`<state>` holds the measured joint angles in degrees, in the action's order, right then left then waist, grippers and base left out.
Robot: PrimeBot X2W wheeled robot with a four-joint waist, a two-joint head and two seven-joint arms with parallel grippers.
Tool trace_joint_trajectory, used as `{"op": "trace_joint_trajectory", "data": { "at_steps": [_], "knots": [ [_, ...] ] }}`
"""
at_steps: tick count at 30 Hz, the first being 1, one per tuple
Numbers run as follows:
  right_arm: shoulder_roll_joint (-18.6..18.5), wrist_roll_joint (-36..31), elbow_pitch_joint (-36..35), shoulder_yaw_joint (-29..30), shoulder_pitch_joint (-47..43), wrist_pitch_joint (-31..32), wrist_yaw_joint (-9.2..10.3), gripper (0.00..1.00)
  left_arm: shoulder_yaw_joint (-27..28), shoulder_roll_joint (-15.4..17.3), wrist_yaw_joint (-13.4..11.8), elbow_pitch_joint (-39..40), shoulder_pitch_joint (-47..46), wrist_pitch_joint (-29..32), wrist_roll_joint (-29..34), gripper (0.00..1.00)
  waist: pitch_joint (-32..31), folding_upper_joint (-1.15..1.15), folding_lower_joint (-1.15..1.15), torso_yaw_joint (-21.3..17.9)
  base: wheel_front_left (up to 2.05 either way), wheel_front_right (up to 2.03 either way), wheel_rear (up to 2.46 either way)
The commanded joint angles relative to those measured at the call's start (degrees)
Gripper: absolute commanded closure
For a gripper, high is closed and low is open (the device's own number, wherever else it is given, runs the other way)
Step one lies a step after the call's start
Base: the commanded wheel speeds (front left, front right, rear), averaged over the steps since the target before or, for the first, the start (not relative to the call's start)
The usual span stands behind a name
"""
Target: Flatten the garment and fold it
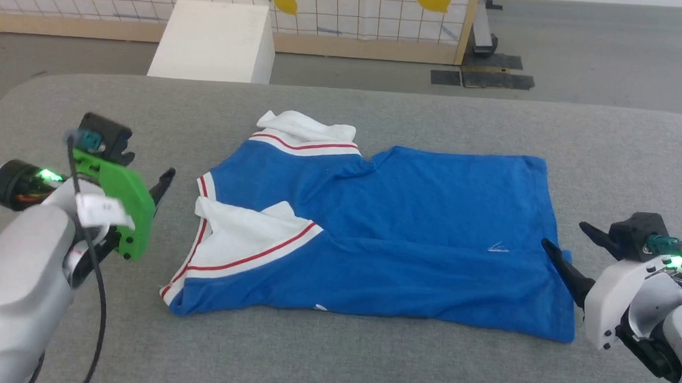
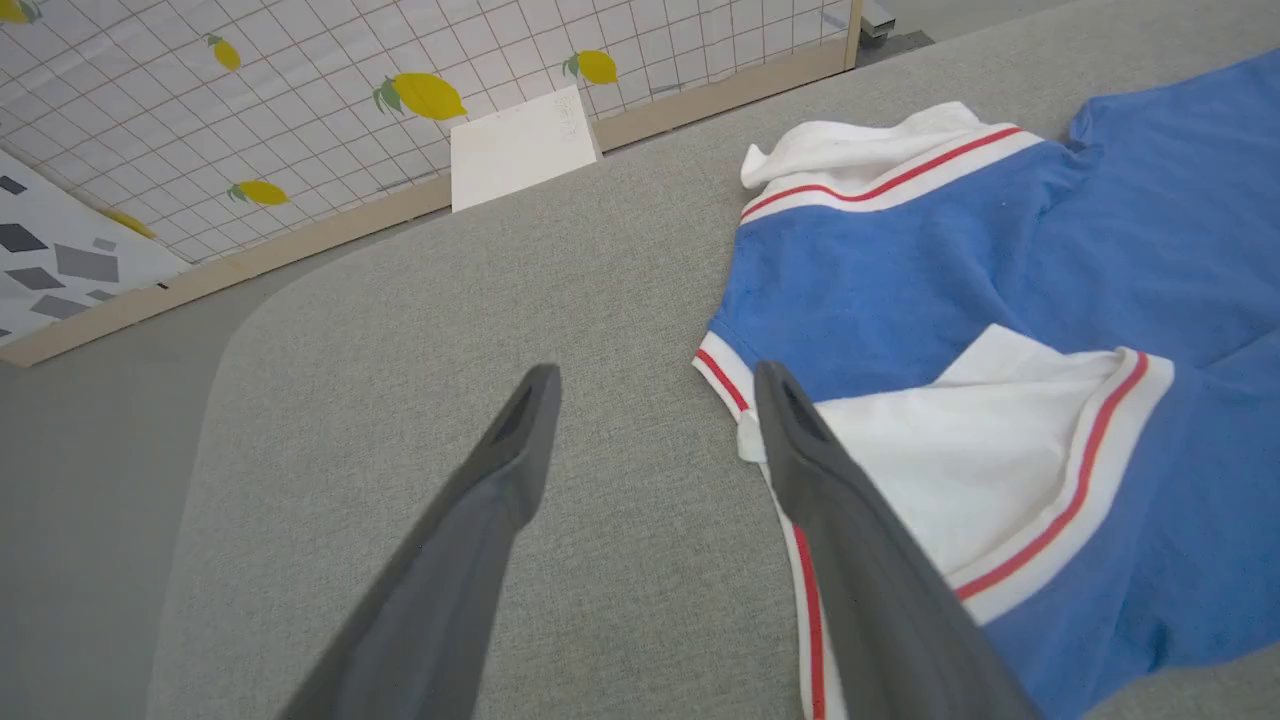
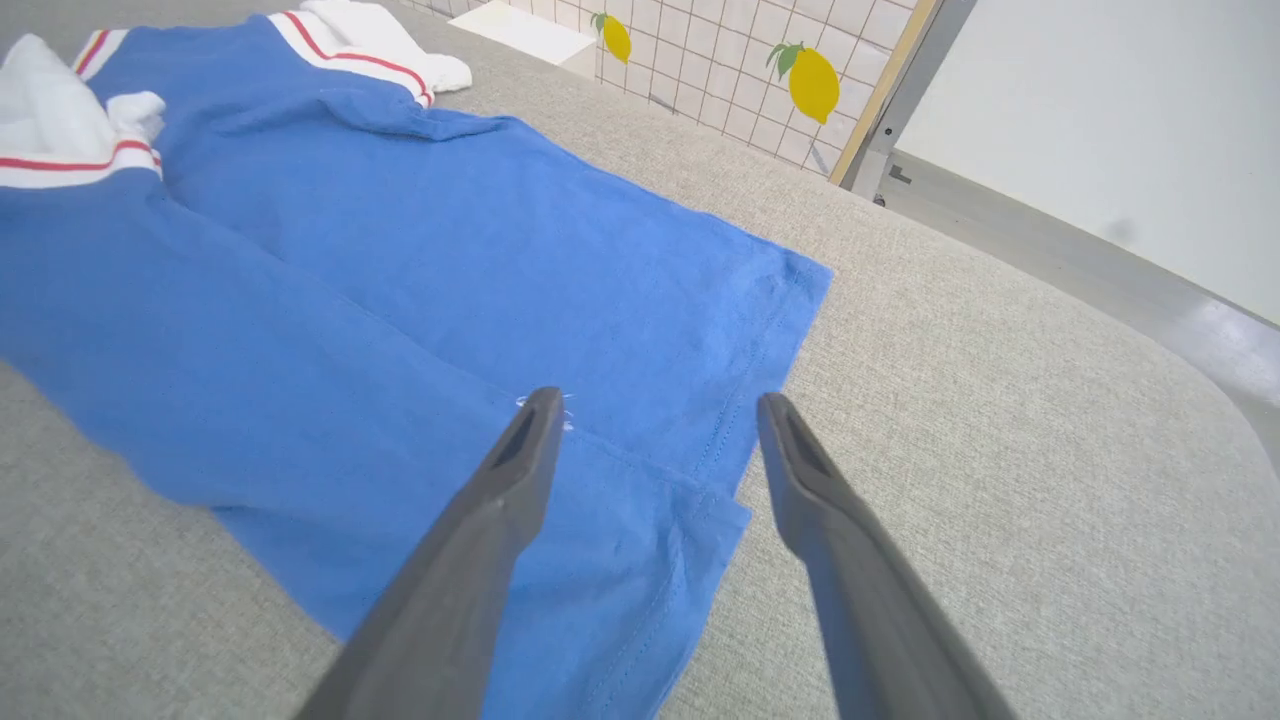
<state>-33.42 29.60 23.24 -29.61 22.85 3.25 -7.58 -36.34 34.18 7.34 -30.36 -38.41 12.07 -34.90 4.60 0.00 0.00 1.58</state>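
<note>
While both arms sit at the near side of the grey table (image 1: 332, 354), the left gripper (image 2: 655, 385) has its jaws apart and empty, near the sleeve end of the garment (image 1: 385, 234). The right gripper (image 3: 655, 410), jaws likewise apart, straddles the hem edge. The garment lies mid-table, folded lengthwise, blue uppermost, white sleeves toward the robot's left. Beyond stand a white box (image 1: 214, 42) and a lemon-print grid panel (image 1: 351, 5).

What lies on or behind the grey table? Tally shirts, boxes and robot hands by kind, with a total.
Shirt: 1
Box: 1
Hands: 2, left hand and right hand, both open
Total: 4
</note>
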Motion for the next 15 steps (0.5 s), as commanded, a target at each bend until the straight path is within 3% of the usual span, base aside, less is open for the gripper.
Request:
{"op": "trace_joint_trajectory", "data": {
  "at_steps": [1,9,15],
  "knots": [
    [0.0,-0.4,-0.5,0.3,-1.1,0.5,0.09,0.0,-1.8,1.1,0.1,1.9,-1.5,4.3,-3.1,0.0,-0.2,0.0,0.0,0.2,0.0,0.0,0.0],
    [1.1,-0.8,-2.8,0.1,-1.1,2.3,0.09,0.0,-10.1,6.5,0.1,7.6,-4.9,27.5,-15.5,0.0,1.3,0.0,0.0,-1.6,0.0,0.0,0.0],
    [1.8,-0.6,-2.9,-0.2,-0.3,2.6,0.09,0.0,-14.8,7.2,0.1,7.6,-4.6,36.3,-19.3,0.0,3.1,0.0,0.0,-3.5,0.0,0.0,0.0]
  ]
}}
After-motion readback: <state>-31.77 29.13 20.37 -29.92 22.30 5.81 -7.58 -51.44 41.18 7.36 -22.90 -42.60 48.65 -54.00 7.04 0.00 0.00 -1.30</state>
